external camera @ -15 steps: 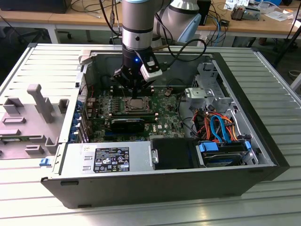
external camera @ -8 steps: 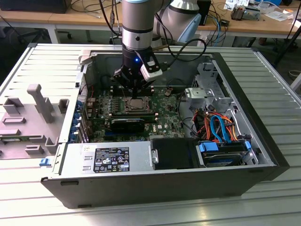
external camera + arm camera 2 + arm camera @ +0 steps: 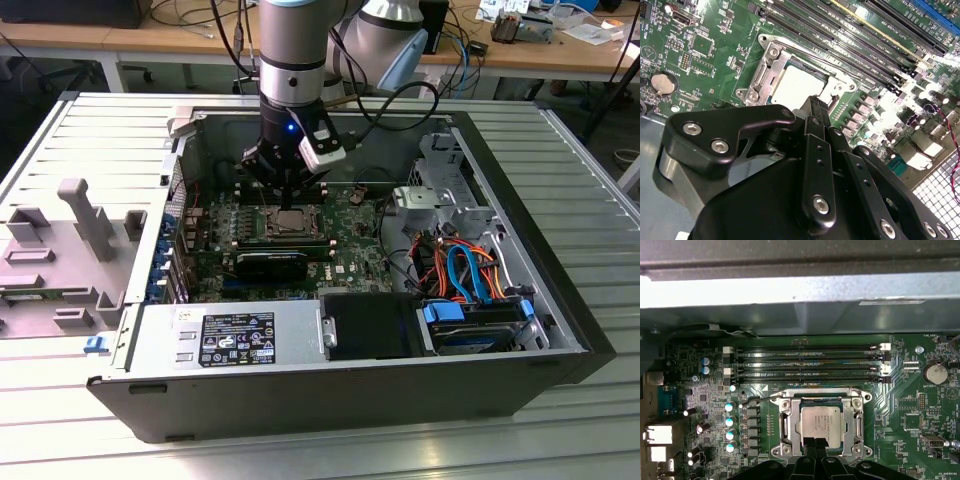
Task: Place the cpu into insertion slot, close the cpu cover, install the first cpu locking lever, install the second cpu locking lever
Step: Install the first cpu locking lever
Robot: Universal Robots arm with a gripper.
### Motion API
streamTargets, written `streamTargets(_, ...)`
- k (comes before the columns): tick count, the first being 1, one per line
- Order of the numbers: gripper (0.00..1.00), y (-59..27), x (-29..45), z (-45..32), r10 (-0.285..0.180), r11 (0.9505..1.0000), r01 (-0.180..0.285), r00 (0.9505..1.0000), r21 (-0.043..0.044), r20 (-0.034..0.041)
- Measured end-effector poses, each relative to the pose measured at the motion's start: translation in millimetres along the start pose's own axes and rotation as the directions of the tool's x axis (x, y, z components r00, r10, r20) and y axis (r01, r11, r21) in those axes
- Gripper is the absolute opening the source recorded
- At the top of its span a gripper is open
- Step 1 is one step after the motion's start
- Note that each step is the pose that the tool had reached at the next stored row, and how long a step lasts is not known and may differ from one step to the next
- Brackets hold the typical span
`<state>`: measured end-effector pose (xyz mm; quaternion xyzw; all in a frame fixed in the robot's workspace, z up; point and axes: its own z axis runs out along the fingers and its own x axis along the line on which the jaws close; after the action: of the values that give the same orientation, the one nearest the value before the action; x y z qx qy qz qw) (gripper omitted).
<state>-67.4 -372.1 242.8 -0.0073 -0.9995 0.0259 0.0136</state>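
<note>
The cpu (image 3: 819,422), a flat silver-grey square, lies in the socket on the green motherboard (image 3: 345,255). The cpu cover (image 3: 857,422), a silver metal frame, lies flat around it, and the chip shows through its window. Both also appear in the second wrist view, cpu (image 3: 792,82) and cover (image 3: 766,70). A thin wire lever (image 3: 762,399) runs beside the socket's corner. My gripper (image 3: 288,205) hangs straight over the socket. Its black fingers are shut together, with the tips (image 3: 815,444) at the socket's edge, close to the cover's rim (image 3: 816,102). I see nothing between them.
The board sits in an open computer case (image 3: 560,260) on a slatted metal table. Memory slots (image 3: 810,362) run alongside the socket. A power supply (image 3: 230,335) and a drive bay with blue and orange cables (image 3: 470,280) line the near side. A grey plastic part (image 3: 80,220) lies outside the case.
</note>
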Motion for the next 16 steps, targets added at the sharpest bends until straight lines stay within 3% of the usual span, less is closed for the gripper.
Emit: streamTargets(16, 0.11, 0.0, 0.0, 0.0, -0.027, 0.9996, 0.027, 0.9996, 0.0007, 0.0014)
